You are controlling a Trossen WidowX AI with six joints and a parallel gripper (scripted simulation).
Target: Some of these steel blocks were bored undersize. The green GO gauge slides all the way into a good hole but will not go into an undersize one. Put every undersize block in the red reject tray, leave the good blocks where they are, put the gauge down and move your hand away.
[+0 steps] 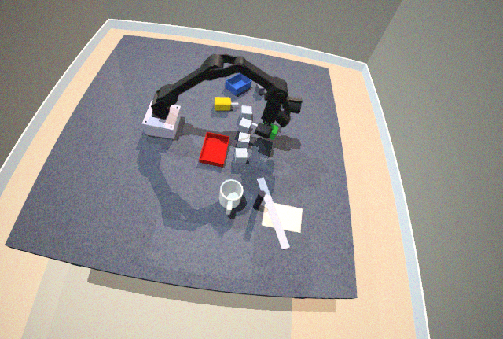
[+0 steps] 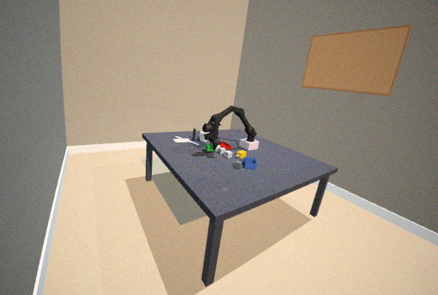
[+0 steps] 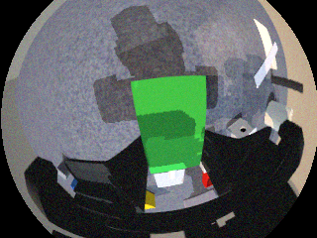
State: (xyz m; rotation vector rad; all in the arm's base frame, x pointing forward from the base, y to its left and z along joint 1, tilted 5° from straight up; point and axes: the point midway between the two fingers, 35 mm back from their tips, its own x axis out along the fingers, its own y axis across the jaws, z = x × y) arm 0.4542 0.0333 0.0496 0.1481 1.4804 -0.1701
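Apparently, the green gauge (image 1: 273, 130) (image 2: 209, 148) (image 3: 170, 121) was pinched in the gripper (image 1: 266, 128) (image 2: 214, 144) (image 3: 174, 166), above the table (image 1: 122, 172) (image 2: 268, 182) (image 3: 64, 99), with its pin directed to the row of steel blocks (image 1: 244, 124) (image 2: 228, 154) (image 3: 169, 178). The coming move, I judged, depended on aligning this pin with a bore.

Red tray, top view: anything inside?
Nothing visible inside the red tray from above; its floor shows whole. The wrist view catches only a sliver of it, the rest covered by the jaws.
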